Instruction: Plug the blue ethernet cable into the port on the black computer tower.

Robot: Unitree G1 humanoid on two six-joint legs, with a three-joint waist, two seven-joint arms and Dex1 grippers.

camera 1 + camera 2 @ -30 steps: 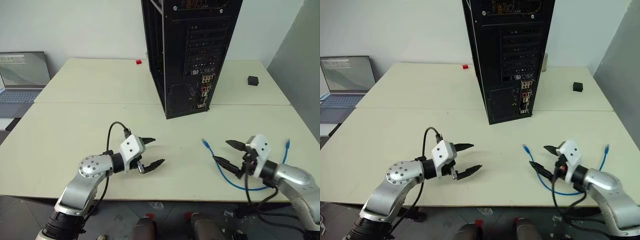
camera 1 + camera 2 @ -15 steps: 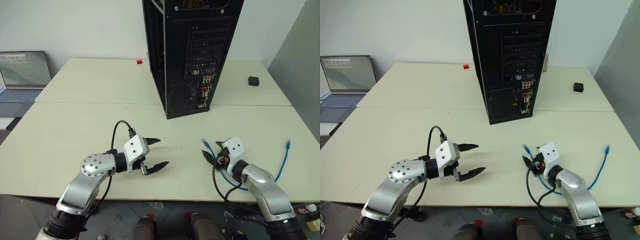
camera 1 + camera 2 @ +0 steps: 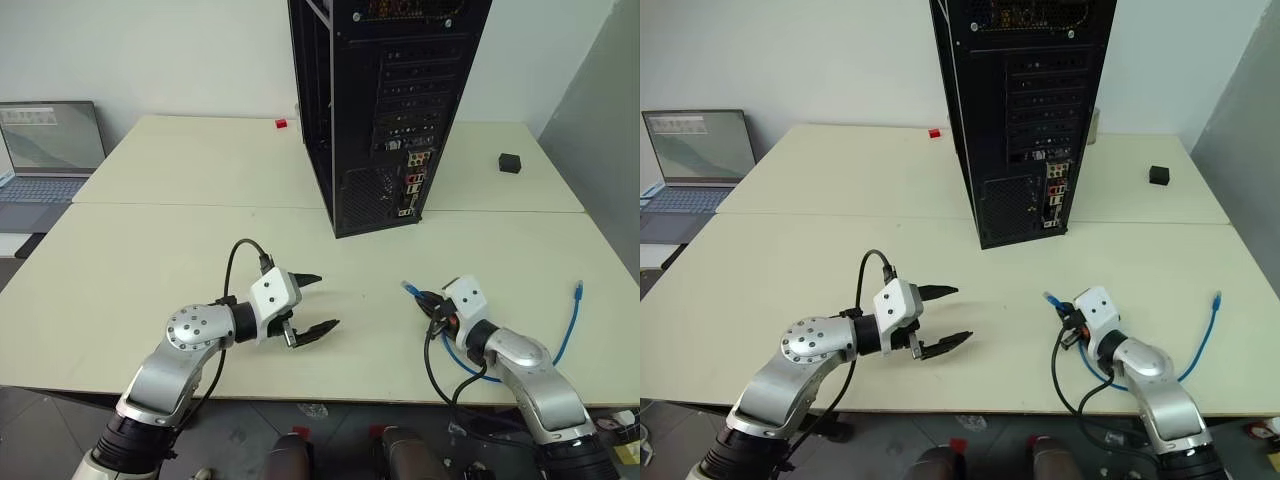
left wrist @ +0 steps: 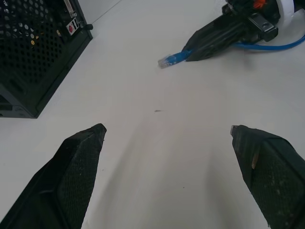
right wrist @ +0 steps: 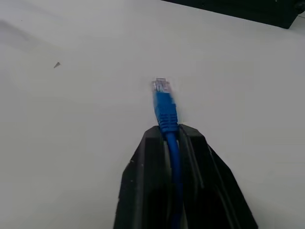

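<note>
Your right gripper [image 5: 172,138] is pinching the blue ethernet cable [image 5: 165,107] just behind its plug, down on the table [image 3: 150,260] in front of the black computer tower [image 3: 385,100]. Your left gripper [image 3: 320,305] is hanging wide open, holding nothing.

Bright, even light is washing over the pale counter [image 3: 150,250], throwing only soft, faint shadows; the nearest black fingertips [image 4: 76,162] are blurring out of focus in the left wrist view.

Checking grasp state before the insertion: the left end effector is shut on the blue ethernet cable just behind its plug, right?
Wrong arm. The right end effector is shut on the blue ethernet cable just behind its plug, as the right wrist view shows; the left end effector is open.
</note>
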